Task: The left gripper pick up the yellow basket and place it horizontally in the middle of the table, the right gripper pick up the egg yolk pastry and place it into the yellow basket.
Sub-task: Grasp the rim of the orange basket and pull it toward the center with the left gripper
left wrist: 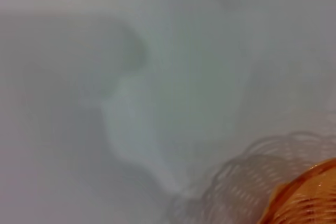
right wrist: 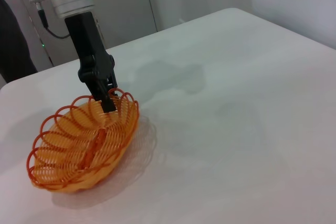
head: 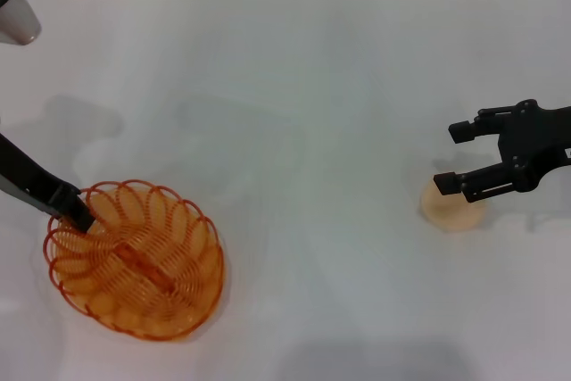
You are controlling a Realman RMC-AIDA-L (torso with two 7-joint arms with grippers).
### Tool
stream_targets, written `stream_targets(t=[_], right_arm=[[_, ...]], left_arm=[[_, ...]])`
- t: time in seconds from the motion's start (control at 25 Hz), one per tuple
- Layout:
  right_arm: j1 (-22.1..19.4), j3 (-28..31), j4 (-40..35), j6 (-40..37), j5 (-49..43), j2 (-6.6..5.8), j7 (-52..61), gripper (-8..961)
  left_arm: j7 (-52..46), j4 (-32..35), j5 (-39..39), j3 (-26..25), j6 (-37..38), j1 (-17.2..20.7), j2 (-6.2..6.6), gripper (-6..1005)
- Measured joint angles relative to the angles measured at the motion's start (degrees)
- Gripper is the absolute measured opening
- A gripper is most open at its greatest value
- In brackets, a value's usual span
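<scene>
1. I see the left gripper [head: 78,211] near the table's [head: 294,86] left edge, toward the near-left corner; it comes in from the left, and its black fingers [right wrist: 107,100] are closing on the looped rim of the yellow basket [head: 136,259].
2. The yellow basket sits in the near-left part of the table, one end of its rim between the left gripper's closing fingers. From the right wrist view it looks tipped, that end higher [right wrist: 84,142]; I can't tell if the base fully touches the table.
3. The left wrist view only gives me a blurred orange piece of the basket [left wrist: 307,198] and its wire shadow on the white table [left wrist: 157,77].
4. The basket is empty, flat bar base visible through the middle.
5. The right gripper [head: 457,156] is near the right edge, about mid-depth, reaching in from the right. Its fingers are spread wide and hold nothing.
6. The egg yolk pastry [head: 451,207] lies on the table near the right edge, right under the right gripper's nearer finger, which overlaps its top from my head view; I can't tell if they touch.
7. Pastry and basket are well apart, on opposite sides of the table.
</scene>
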Motion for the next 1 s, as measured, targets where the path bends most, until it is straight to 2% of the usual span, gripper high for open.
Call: stream_targets(t=[0.12, 0.32, 0.52, 0.8, 1.0], right_arm=[[0.0, 0.0, 0.0, 0.0, 0.0, 0.0, 0.0, 860], [-0.1, 0.0, -0.3, -0.1, 0.0, 0.0, 0.0, 860], [-0.2, 0.0, -0.1, -0.1, 0.1, 0.0, -0.1, 860], [-0.3, 0.4, 0.0, -0.1, 0.1, 0.0, -0.1, 859], [-0.3, 0.4, 0.0, -0.1, 0.1, 0.0, -0.1, 859]], left_arm=[[-0.1, 0.0, 0.0, 0.0, -0.1, 0.0, -0.07, 286], [-0.1, 0.4, -0.5, -0.5, 0.0, -0.4, -0.07, 176], [0.2, 0.4, -0.6, -0.8, 0.2, -0.5, -0.12, 143], [-0.3, 2.5, -3.2, -0.8, 0.5, -0.6, -1.07, 104], [-1.9, 3.3, -3.6, -1.5, 0.3, -1.1, -1.21, 99]])
